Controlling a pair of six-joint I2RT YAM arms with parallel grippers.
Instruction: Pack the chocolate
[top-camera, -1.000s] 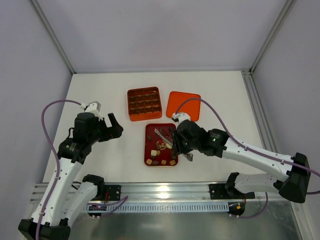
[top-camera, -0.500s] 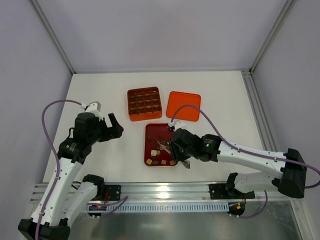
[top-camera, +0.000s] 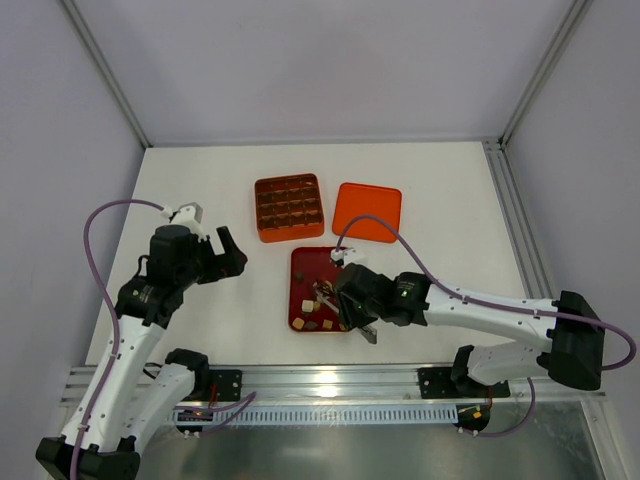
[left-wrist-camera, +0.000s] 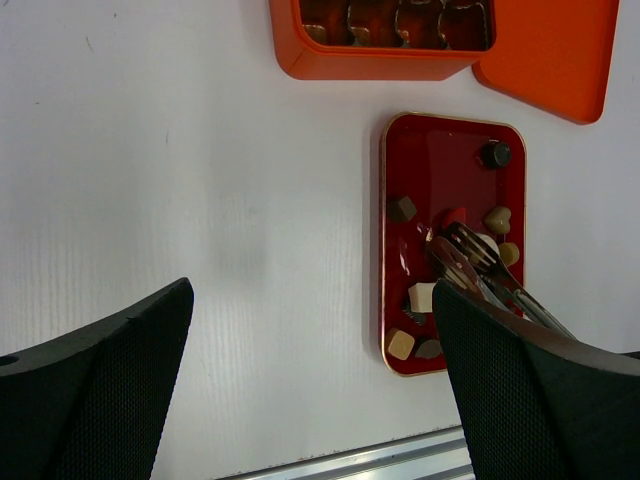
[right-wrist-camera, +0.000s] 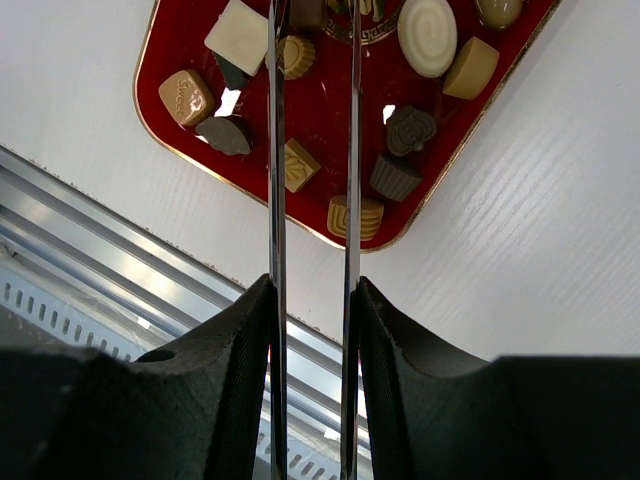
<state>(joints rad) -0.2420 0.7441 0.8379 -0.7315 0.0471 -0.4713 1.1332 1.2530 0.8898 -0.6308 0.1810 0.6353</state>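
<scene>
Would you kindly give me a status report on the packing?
Left claw open, clear of tray. Right claw shut on tongs, tips over chocolates in red tray. Nothing blocking orange box.

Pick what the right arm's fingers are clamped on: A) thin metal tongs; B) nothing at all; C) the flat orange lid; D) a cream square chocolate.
A: the right wrist view shows the two blades of the thin metal tongs pinched between the black fingers, reaching out over the dark red flat tray.

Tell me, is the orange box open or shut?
Open: the lid lies flat beside the box, whose grid compartments show.
</scene>
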